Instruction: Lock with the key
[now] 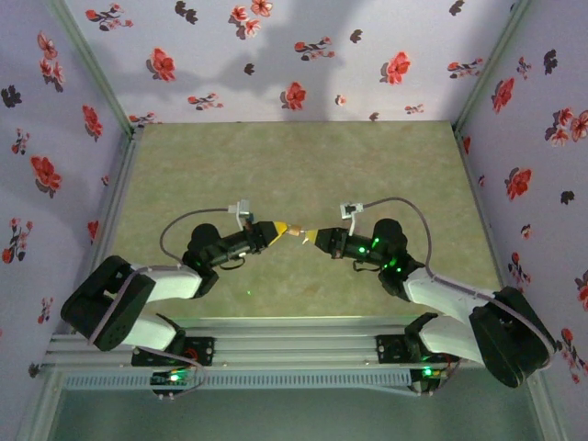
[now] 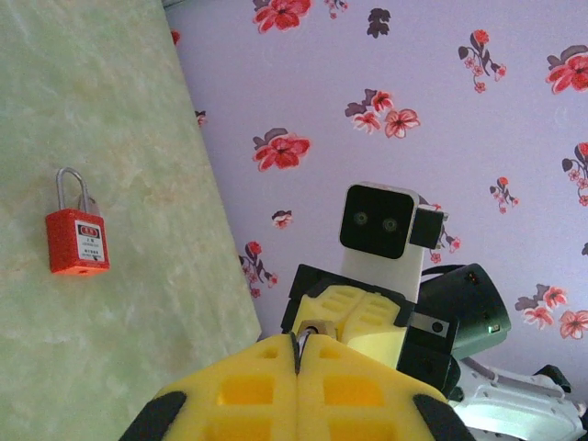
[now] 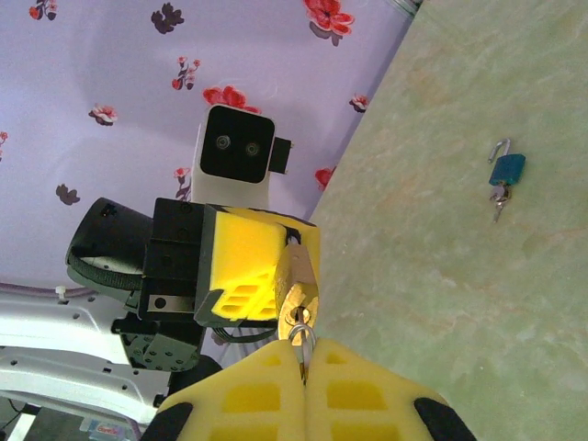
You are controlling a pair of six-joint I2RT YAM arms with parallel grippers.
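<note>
Brass padlock (image 3: 296,271) and key (image 3: 300,329) meeting in mid-air over the middle of the worktop (image 1: 294,170).
Padlock pinched tight from 9 o'clock in the closed left claw (image 1: 276,227); key pinched tight from 3 o'clock in the closed right claw (image 1: 312,237). Looks like the key-going-in step is done, with the key in the keyhole. Next: turn slowly, keeping the padlock steady.

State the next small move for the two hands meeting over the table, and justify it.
Probably the right hand should gently twist the key it pinches: that key meets the keyhole end of the brass padlock, and the left hand is shut on that padlock, bracing it.
</note>
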